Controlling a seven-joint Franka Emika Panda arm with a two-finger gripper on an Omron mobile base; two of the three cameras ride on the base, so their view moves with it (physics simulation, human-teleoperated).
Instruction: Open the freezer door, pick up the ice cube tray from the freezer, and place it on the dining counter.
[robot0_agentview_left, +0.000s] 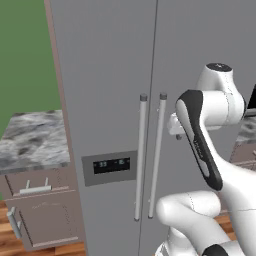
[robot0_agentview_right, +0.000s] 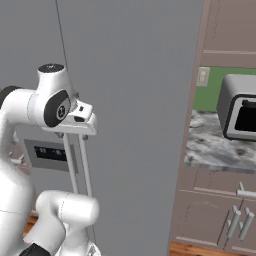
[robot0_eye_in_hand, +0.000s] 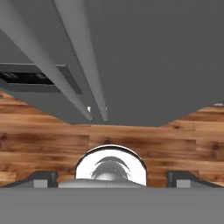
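Observation:
The freezer door (robot0_agentview_left: 105, 90) is shut; it is the left grey door, carrying the dark display panel (robot0_agentview_left: 111, 166) and a long silver handle (robot0_agentview_left: 141, 155). In the hand view that handle (robot0_eye_in_hand: 48, 65) runs down beside the panel (robot0_eye_in_hand: 35, 78). My gripper (robot0_agentview_right: 72, 135) points downward close in front of the two handles, a little right of the freezer handle and near its top end. Its fingertips (robot0_eye_in_hand: 41, 177) stand wide apart, so it is open and holds nothing. From the left base the gripper (robot0_agentview_left: 175, 127) is partly hidden by the arm. The ice cube tray is hidden behind the shut door. The dining counter is out of view.
The wider plain fridge door (robot0_agentview_left: 200, 45) has its own handle (robot0_agentview_left: 157, 155) just right of the freezer handle. A marbled cabinet top with drawers (robot0_agentview_left: 30, 140) stands on the left. On the right, another marbled top (robot0_agentview_right: 215, 145) carries a silver toaster oven (robot0_agentview_right: 239, 107). Wooden floor (robot0_eye_in_hand: 43, 144) lies below.

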